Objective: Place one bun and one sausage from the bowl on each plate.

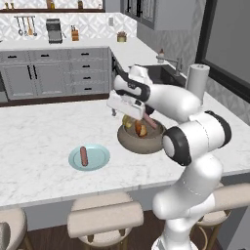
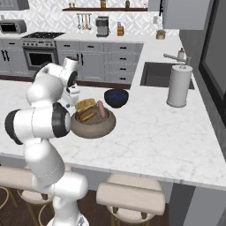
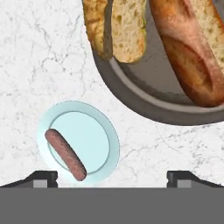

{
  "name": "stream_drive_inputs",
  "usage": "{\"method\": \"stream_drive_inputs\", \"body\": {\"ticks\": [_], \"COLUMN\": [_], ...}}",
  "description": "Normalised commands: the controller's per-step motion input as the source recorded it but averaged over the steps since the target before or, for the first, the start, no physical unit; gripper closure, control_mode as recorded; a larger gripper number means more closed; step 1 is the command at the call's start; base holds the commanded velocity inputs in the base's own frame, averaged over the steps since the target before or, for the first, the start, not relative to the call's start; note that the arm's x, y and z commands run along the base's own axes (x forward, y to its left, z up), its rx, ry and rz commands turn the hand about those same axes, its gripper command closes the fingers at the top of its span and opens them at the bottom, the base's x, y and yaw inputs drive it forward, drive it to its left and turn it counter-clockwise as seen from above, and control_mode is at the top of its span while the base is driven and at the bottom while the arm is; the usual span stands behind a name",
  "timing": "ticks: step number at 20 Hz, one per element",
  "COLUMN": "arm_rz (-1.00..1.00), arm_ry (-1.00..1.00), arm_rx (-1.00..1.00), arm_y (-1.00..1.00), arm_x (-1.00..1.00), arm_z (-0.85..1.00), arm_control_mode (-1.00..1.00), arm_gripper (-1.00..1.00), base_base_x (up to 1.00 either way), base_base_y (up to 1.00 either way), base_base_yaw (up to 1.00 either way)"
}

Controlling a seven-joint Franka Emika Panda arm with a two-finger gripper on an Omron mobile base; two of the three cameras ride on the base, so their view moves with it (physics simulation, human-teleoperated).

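While the arm hangs over the marble, entries run large to small.
Tabletop [image 1: 39, 141]: white marble island; carries all task items seen.
Bowl [image 1: 141, 142]: wide stone-grey, just below the hand; holds split buns and a sausage [image 2: 101, 109] leaning on its wall.
Pale blue plate [image 1: 100, 158]: left of the bowl, apart from it; one sausage [image 1: 84, 156] on it, no bun yet.
Dark blue bowl [image 2: 116, 98]: just behind the stone bowl, not part of the job.
Jaws [image 3: 112, 177]: spread wide, nothing between the tips [image 3: 41, 177].
Key relation: in the hand view, the buns [image 3: 127, 33] lie ahead of the jaws, across the bowl rim; plate is nearer the tips.
Bun axis: the large crusty bun [image 3: 188, 57] runs lengthwise away from the tips, slightly slanted.
Judgement: next grasp is probably a bun for the blue plate; jaws should span its short width.
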Motion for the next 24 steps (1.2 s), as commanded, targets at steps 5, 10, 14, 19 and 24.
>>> {"method": "stream_drive_inputs", "body": {"ticks": [5,10,14,19,24], "arm_rz": [-0.16,-0.13,-0.04,0.0,-0.01], "arm_ry": [0.03,0.06,0.01,0.0,0.0], "arm_rx": [-0.13,-0.1,0.0,0.0,0.0], "arm_y": [-0.43,-0.33,-0.11,0.0,0.0], "arm_x": [0.1,0.21,0.2,0.28,0.33], "arm_z": [-0.32,-0.19,-0.2,-0.19,-0.16], "arm_control_mode": [-1.0,-1.0,-1.0,-1.0,-1.0], "arm_gripper": [-1.0,-1.0,-1.0,-1.0,-1.0], "base_base_x": [0.0,0.0,0.0,0.0,0.0], "base_base_y": [0.0,0.0,0.0,0.0,0.0], "base_base_yaw": [0.0,0.0,0.0,0.0,0.0]}}
